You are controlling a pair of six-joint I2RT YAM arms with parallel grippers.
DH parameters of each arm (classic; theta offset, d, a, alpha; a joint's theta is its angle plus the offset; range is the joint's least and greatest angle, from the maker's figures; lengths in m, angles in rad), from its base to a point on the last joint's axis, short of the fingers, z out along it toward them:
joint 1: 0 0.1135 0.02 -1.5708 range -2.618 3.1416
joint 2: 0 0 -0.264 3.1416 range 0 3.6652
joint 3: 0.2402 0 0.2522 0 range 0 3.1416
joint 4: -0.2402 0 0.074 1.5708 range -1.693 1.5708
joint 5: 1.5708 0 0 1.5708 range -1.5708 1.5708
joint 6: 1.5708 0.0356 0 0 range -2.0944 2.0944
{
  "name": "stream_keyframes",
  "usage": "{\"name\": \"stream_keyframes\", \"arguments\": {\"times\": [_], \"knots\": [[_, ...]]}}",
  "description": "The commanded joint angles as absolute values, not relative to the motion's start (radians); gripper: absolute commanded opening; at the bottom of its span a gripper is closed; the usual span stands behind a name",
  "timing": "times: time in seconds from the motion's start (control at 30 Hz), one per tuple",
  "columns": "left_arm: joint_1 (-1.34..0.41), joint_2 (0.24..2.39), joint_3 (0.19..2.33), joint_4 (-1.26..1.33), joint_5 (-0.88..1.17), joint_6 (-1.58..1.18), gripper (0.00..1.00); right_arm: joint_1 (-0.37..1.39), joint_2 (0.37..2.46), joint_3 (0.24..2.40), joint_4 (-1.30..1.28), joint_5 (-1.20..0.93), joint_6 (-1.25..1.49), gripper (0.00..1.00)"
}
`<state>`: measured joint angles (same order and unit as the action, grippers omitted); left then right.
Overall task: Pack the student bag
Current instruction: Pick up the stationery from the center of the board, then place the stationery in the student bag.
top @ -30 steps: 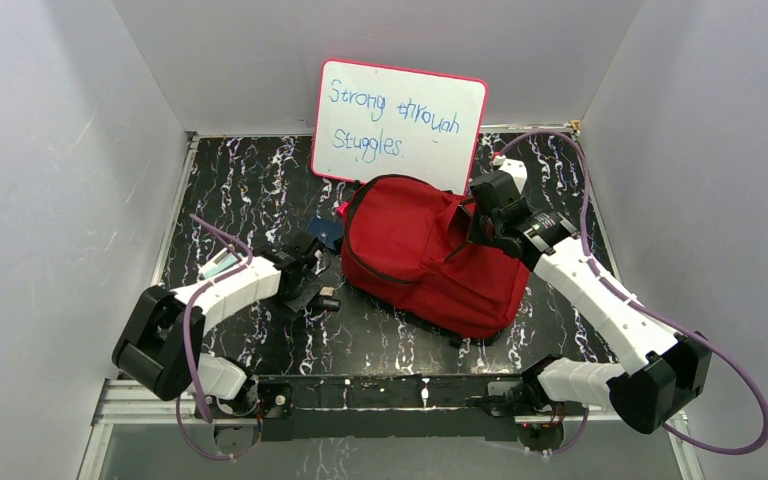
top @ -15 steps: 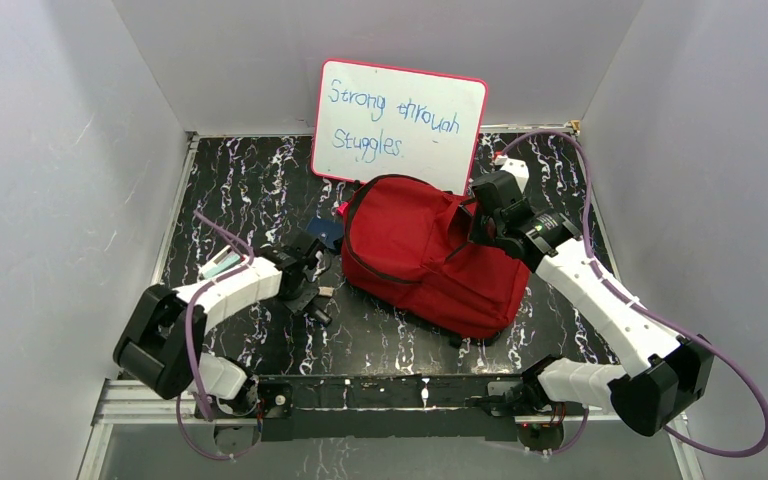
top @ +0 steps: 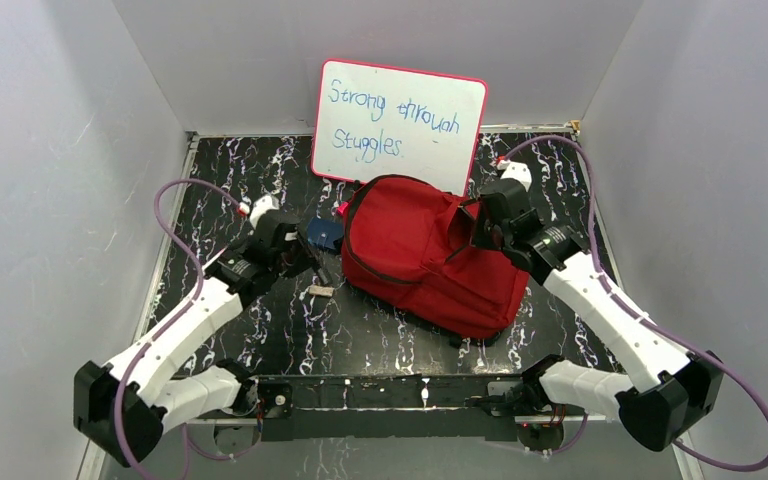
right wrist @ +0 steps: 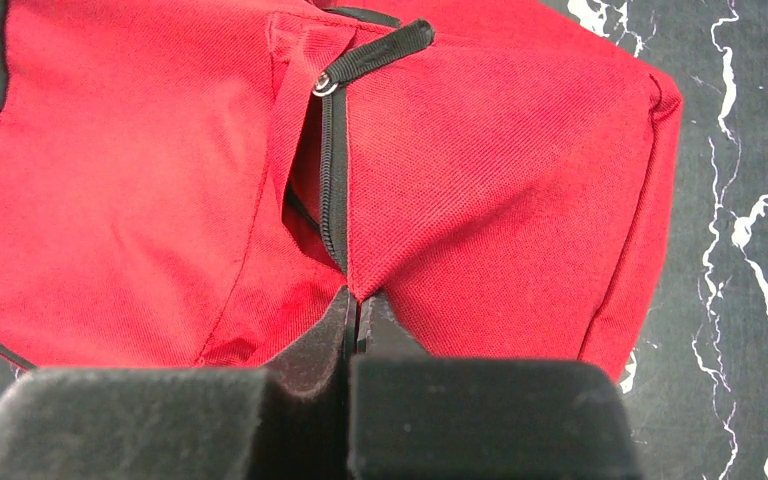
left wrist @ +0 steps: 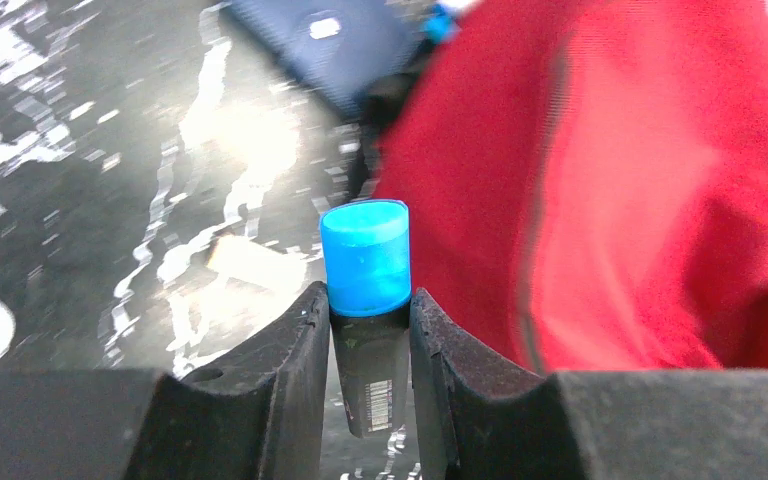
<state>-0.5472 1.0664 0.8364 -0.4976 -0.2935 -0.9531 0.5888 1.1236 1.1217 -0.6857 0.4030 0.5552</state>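
Observation:
The student bag point(top: 425, 255), red with black zippers, lies in the middle of the table. My left gripper point(top: 312, 262) hovers just left of it, shut on a black marker with a blue cap point(left wrist: 365, 257). The cap sticks out past the fingertips, with the bag's red side point(left wrist: 640, 180) close on its right. My right gripper point(top: 480, 228) is at the bag's upper right, shut on a pinch of red fabric point(right wrist: 358, 305) beside the black zipper. The zipper pull point(right wrist: 375, 50) lies farther along the opening.
A whiteboard point(top: 398, 122) with blue writing leans on the back wall behind the bag. A dark blue flat item point(top: 325, 233) lies against the bag's left side. A small pale piece point(top: 322, 291) sits on the black marbled table below my left gripper.
My left gripper has shut on the marker, lifted it from the table and carried it back toward the bag's left side. The right gripper has kept its pinch on the fabric.

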Motion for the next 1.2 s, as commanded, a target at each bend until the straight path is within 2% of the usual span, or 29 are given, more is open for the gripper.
{"name": "stream_keyframes", "arguments": {"times": [0.0,0.2,0.4,0.63,0.87,1.17], "knots": [[-0.548,1.018,0.899,-0.213,-0.07,-0.734,0.0,0.58,1.036,1.088,-0.54,0.392,0.48,0.0],[-0.559,1.251,1.084,-0.047,0.089,-0.695,0.0,0.58,1.014,1.067,-0.513,0.374,0.483,0.0],[-0.638,1.453,1.221,0.123,0.074,-0.657,0.0,0.58,1.006,1.052,-0.486,0.353,0.502,0.0],[-0.702,1.6,1.242,0.339,0.108,-0.708,0.0,0.58,1.014,1.058,-0.479,0.333,0.527,0.0],[-0.791,1.639,1.2,0.472,0.081,-0.75,0.0,0.581,1.011,1.067,-0.481,0.359,0.589,0.0],[-0.867,1.692,1.184,0.514,0.052,-0.803,0.0,0.58,1.014,1.075,-0.474,0.351,0.63,0.0]]}}
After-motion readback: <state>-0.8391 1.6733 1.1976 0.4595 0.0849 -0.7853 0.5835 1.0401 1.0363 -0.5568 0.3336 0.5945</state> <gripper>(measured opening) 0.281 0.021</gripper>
